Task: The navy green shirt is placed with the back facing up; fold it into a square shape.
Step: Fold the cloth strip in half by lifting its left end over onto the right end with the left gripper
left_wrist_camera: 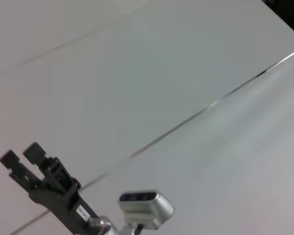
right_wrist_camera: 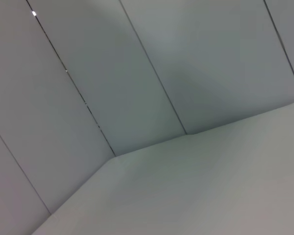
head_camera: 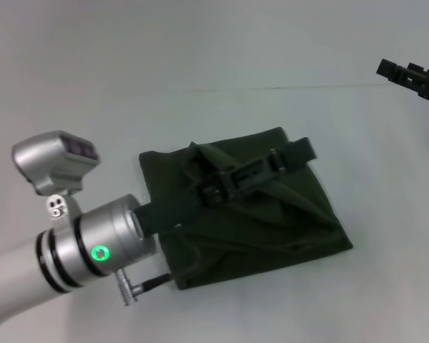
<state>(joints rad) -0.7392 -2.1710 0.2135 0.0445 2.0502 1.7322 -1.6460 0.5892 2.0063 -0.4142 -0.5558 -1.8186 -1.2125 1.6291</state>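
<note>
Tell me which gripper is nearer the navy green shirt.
Left. The left gripper reaches across the folded navy green shirt, fingertips near its far right corner. The right gripper is off to the far right, clear of it.

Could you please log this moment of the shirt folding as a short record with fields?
Shirt: navy green shirt folded into a rough, creased square on the white table
Left gripper: left gripper above the shirt's far right part, contact unclear
Right gripper: right gripper raised at far right, clear of the shirt
Fold status: looks nearly done
</note>
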